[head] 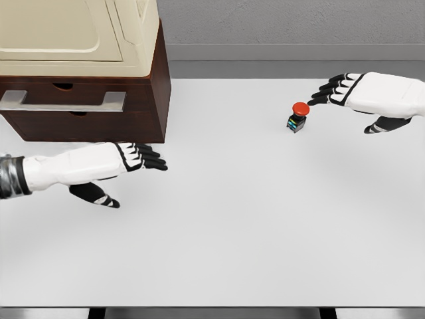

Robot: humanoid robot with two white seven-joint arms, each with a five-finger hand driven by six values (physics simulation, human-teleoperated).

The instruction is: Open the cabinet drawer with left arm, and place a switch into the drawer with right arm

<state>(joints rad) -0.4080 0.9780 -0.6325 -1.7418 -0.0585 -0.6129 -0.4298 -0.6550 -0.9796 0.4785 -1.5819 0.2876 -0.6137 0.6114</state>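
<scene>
The red-capped switch [298, 116] stands upright on the white surface [252, 226], just below-left of the right hand [362, 96], fingers extended, holding nothing. The left hand [109, 169] (fingers likewise straight, empty) hovers below the cabinet drawer's handle [63, 101].

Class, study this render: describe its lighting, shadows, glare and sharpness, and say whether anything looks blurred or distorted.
Head view: light is even and flat; the white table shows no glare. The cabinet casts no clear shadow on it, and the red-topped switch only a faint one, if any. Left hand and right hand have crisp edges; no blur, no visible lens distortion.
</scene>
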